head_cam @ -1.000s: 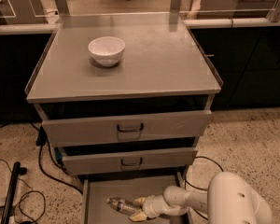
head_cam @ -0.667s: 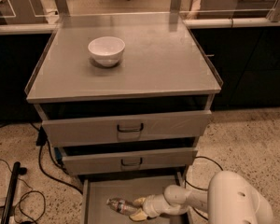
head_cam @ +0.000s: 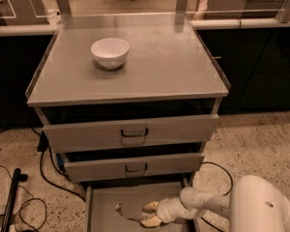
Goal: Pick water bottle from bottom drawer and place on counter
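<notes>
Speckled stone floor point(head_cam: 261, 144) nearest, with black cables point(head_cam: 48, 170) trailing on the left. Near right, a bulky white robot arm point(head_cam: 261, 207) reaching left into the pulled-out bottom drawer point(head_cam: 106, 199), a shallow grey metal tray. Over the drawer's floor, the gripper point(head_cam: 150, 214), its pale yellowish fingers point(head_cam: 150, 207) set a narrow way apart on either side of the right end of the small clear crinkled plastic water bottle point(head_cam: 130, 210). Seemingly pressed onto it, though hard to be sure from this angle. Bottle lying on its side in the drawer, stretching left from the gripper.

Just behind and above, the grey middle drawer point(head_cam: 96, 168) and grey top drawer point(head_cam: 87, 134), each slightly open, each with a dark metal handle point(head_cam: 134, 132). Farther back, the flat grey square counter point(head_cam: 174, 66) with a thin raised rim. On its far left part, a round white bowl point(head_cam: 109, 52), upright. Beyond, dark cabinets point(head_cam: 261, 57) on both sides.
</notes>
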Controlling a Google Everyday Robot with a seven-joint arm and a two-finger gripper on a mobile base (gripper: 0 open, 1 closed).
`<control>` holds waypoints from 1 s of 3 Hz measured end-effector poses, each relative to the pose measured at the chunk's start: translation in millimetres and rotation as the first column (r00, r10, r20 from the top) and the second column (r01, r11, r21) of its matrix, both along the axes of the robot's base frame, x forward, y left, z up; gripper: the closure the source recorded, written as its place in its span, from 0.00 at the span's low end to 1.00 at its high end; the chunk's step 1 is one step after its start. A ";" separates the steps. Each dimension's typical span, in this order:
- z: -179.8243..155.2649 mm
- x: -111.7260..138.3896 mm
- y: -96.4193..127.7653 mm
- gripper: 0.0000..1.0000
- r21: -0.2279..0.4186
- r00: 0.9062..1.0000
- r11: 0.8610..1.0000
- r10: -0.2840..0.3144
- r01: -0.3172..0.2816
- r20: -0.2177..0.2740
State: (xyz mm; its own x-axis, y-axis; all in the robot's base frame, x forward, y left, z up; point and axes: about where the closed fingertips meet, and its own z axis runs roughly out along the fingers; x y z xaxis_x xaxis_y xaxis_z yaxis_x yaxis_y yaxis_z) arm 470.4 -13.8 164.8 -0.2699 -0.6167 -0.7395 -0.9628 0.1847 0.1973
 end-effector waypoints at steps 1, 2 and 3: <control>39.1 -2.8 -28.9 1.00 0.028 1.000 1.000 -0.002 0.001 0.011; 76.0 -8.5 -59.1 1.00 0.078 1.000 0.997 -0.003 0.002 0.016; 113.9 -13.8 -75.2 1.00 0.098 0.999 0.995 0.017 -0.021 0.046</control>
State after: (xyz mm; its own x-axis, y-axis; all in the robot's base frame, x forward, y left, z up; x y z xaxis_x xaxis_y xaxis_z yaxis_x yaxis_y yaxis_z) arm 456.6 -89.0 278.7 -0.2240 -0.5454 -0.8077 -0.9742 0.1484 0.1700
